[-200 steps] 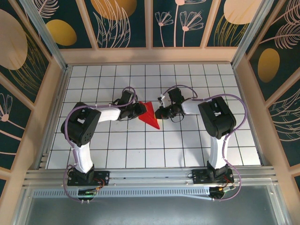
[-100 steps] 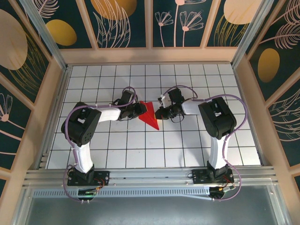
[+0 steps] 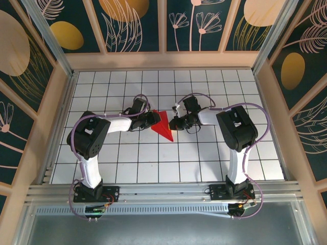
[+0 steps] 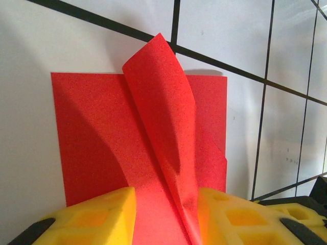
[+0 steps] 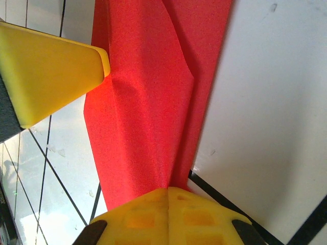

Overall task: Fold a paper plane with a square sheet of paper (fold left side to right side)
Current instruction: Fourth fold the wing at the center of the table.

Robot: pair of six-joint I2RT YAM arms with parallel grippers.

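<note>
The red square sheet of paper (image 3: 163,128) lies mid-table between both arms, partly folded with its point towards the near edge. In the left wrist view the paper (image 4: 97,127) lies flat while a curled flap (image 4: 163,102) stands up and runs down between the yellow fingers (image 4: 92,217). My left gripper (image 4: 166,201) is open around that flap, which leans on its right finger. My right gripper (image 5: 168,193) is shut, its two yellow pads pressed together on the near edge of the paper (image 5: 143,102). The left gripper's finger (image 5: 51,71) touches the sheet's left side.
The white gridded table (image 3: 153,158) spreads around the paper. Wooden walls (image 3: 56,112) enclose it on three sides. Both arm bases (image 3: 94,191) stand at the near edge, with purple cables looping over the arms.
</note>
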